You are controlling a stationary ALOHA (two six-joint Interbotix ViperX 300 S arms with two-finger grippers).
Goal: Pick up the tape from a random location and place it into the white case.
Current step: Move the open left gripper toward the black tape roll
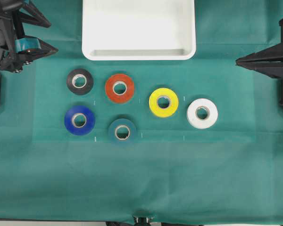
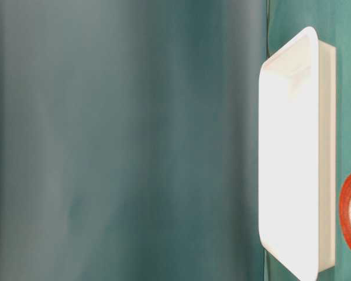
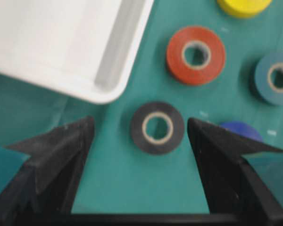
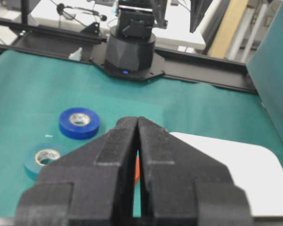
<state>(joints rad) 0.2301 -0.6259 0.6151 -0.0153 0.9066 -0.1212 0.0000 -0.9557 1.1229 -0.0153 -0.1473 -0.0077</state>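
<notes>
The tape [image 1: 80, 81] lies flat on the cloth, left of the red roll [image 1: 120, 88] and just near of the white case [image 1: 139, 54] (nothing in it yet). The left gripper [image 3: 140, 129] hangs wide open above it; the right gripper [image 4: 137, 141] is closed, empty. Everything remains to do.

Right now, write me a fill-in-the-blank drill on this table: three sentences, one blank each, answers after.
1. The black tape lies directly above the ____ roll in the overhead view.
2. The left pincer is ____, with the black tape showing between its fingers.
3. The white case holds ____ rolls.

Missing words: blue; open; no
</notes>
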